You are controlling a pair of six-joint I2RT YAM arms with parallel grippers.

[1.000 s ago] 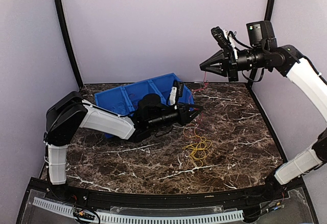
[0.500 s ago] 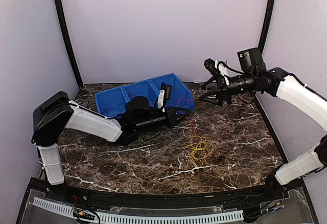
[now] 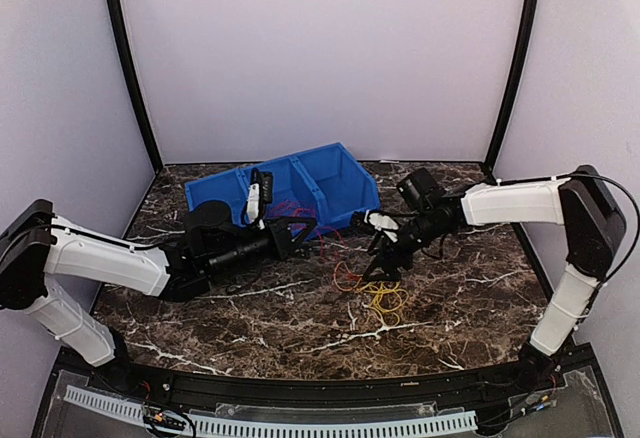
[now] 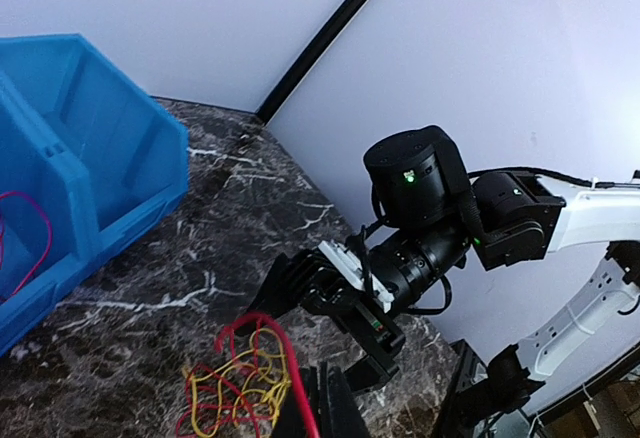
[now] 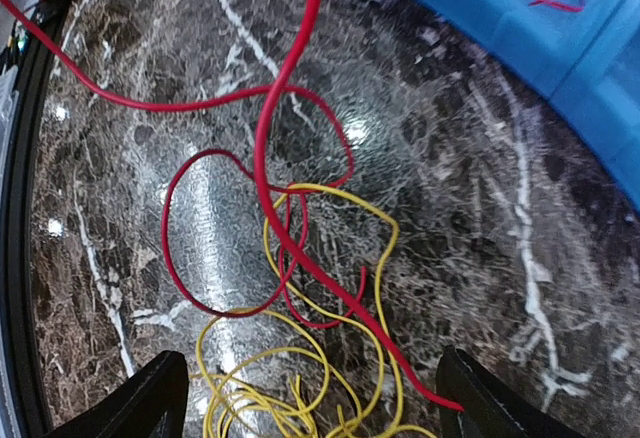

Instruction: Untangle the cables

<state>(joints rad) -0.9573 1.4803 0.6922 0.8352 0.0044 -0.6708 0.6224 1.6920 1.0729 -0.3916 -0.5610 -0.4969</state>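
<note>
1. top view: the cables [image 3: 380, 296] lie in a loose tangle on the dark, white-veined marble bench [image 3: 470, 258], right of centre, in front of the blue plastic bin [image 3: 320, 173]. the red cable [image 3: 335, 263] stretches left to the left fingers [image 3: 303, 238], which are pinched shut on it. the right fingers [image 3: 380, 255] are spread just above the tangle.
2. left wrist: a red loop [image 4: 30, 243] shows inside the bin.
3. right wrist: thin glossy strands; the red cable runs diagonally, top to lower right, over yellow loops [image 5: 290, 378]. the fingers stand wide, gripping nothing.

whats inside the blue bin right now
A loop of red cable lies in one compartment of the blue bin. The left arm covers the bin's near left part.
</note>
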